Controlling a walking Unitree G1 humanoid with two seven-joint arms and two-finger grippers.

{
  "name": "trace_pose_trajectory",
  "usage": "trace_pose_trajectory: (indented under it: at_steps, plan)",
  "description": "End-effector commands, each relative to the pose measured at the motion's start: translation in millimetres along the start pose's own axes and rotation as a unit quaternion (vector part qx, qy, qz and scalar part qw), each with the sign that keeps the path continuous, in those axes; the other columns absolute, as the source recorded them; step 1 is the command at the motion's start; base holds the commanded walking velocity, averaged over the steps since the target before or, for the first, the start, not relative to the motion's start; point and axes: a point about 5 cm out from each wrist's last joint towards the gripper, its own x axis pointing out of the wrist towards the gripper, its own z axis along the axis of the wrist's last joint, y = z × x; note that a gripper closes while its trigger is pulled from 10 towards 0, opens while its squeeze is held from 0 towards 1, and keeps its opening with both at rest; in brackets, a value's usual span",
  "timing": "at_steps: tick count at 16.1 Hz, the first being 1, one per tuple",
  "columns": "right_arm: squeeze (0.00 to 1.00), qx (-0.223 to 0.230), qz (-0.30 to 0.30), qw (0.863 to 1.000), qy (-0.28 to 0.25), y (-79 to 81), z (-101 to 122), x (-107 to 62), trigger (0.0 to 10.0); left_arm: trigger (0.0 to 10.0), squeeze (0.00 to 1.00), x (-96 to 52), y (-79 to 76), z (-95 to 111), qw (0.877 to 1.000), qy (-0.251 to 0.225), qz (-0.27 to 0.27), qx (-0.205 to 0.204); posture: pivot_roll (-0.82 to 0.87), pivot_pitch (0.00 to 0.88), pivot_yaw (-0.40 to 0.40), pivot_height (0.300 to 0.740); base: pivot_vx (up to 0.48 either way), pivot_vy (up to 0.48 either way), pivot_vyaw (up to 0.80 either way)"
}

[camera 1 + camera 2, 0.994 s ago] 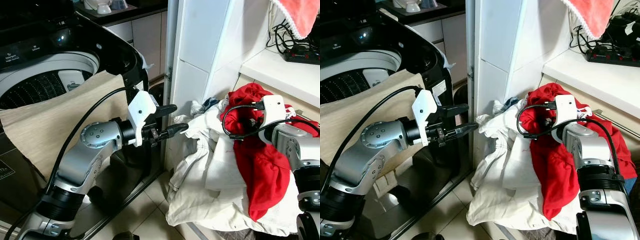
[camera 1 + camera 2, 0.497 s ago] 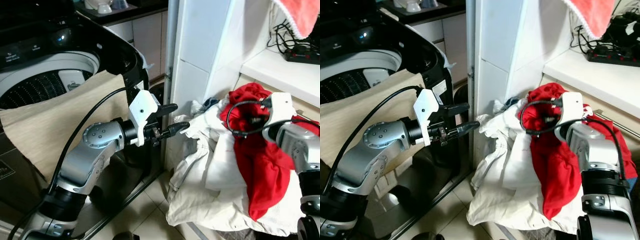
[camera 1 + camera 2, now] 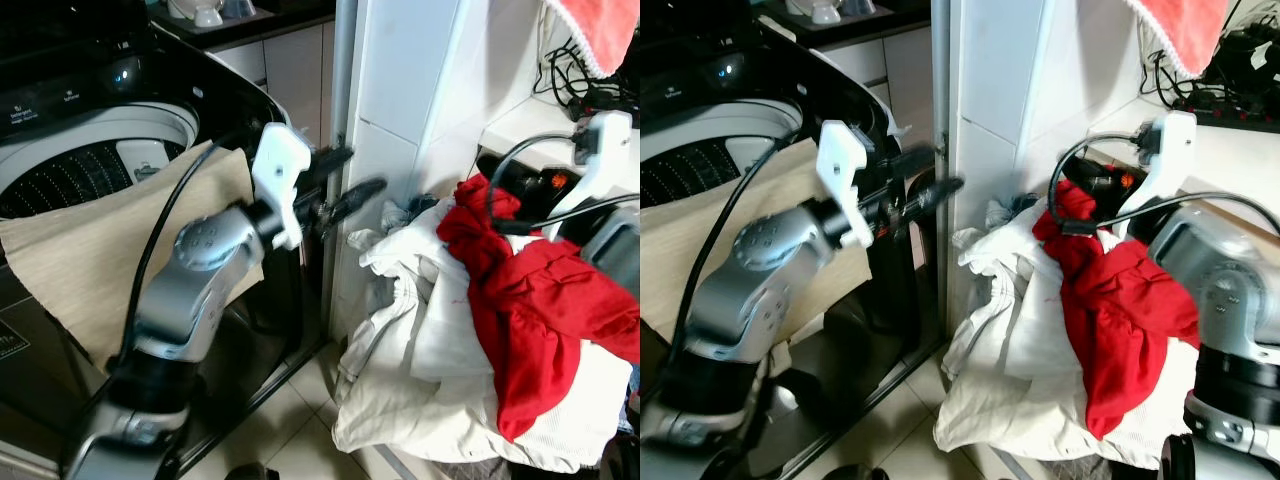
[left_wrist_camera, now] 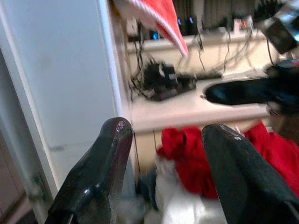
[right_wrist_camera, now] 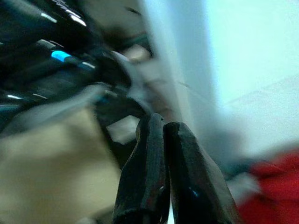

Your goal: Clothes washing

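Note:
A heap of white laundry [image 3: 420,340] lies on the floor against the white pillar, with a red garment [image 3: 530,310] draped on top. My left gripper [image 3: 366,168] is open and empty, held in the air above the heap's left edge, next to the pillar. Its fingers [image 4: 107,163] frame the red cloth in the left wrist view. My right gripper [image 3: 1087,178] is raised just above the red garment's peak; its fingers [image 5: 149,163] are pressed together with no cloth visible between them. The top-loading washer [image 3: 100,130] stands open at the left, a beige cloth [image 3: 110,250] hanging over its front rim.
The white pillar [image 3: 400,90] rises between washer and laundry. Behind the heap a white counter [image 3: 540,125] carries a power strip with tangled cables [image 3: 600,100]; a pink towel [image 3: 600,30] hangs above. Tiled floor [image 3: 290,430] shows in front.
My left gripper has risen higher beside the pillar. My right arm has swung up and to the right, and the red garment has spread out beneath it.

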Motion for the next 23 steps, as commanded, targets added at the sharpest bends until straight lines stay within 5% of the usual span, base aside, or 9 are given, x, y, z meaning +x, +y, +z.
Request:
trace_pose_trajectory:
  at_steps: [1, 2, 3, 4, 5, 11, 23]
  plan:
    - [0.00, 0.002, 0.051, 0.998, -0.031, 15.1, 15, -3.2, 0.0, 10.0, 0.00, 3.8, 4.2, 11, 1.000, -0.025, 0.013, 0.002, -0.14, 0.000, 0.025, 0.740, 0.000, 0.000, 0.00]
    - [0.00, -0.005, 0.054, 0.998, -0.032, 17.2, 18, -5.2, 0.0, 10.0, 0.00, 4.7, 3.7, 10, 1.000, -0.023, 0.010, -0.001, -0.14, 0.000, 0.025, 0.740, 0.000, 0.000, 0.00]
    - [0.00, -0.081, -0.012, 0.997, 0.010, 8.6, 12, -4.5, 0.0, 10.0, 0.00, 3.9, 1.9, 6, 1.000, -0.010, 0.003, 0.002, -0.14, 0.000, 0.025, 0.740, 0.000, 0.000, 0.00]
    - [0.00, -0.142, -0.076, 0.986, 0.054, -2.7, 3, -4.7, 10.0, 10.0, 0.00, 1.4, -1.0, -2, 1.000, 0.014, -0.008, 0.007, -0.15, 0.000, 0.027, 0.740, 0.000, 0.000, 0.00]
    - [1.00, -0.153, -0.116, 0.977, 0.089, -12.4, -5, -6.3, 10.0, 10.0, 0.00, -2.8, -5.0, -13, 0.998, 0.048, -0.026, 0.023, -0.15, 0.000, 0.027, 0.740, 0.000, 0.000, 0.00]
    - [1.00, -0.212, -0.144, 0.952, 0.166, -25.7, -16, -9.2, 10.0, 10.0, 0.00, -16.4, -16.1, -35, 0.989, 0.119, -0.079, 0.048, -0.14, 0.000, 0.019, 0.740, 0.000, 0.000, 0.00]
    - [1.00, -0.228, -0.159, 0.942, 0.189, -43.9, -23, 2.3, 10.0, 10.0, 0.00, -19.1, -17.8, -36, 0.985, 0.130, -0.096, 0.052, -0.13, 0.000, 0.028, 0.740, 0.000, 0.000, 0.00]
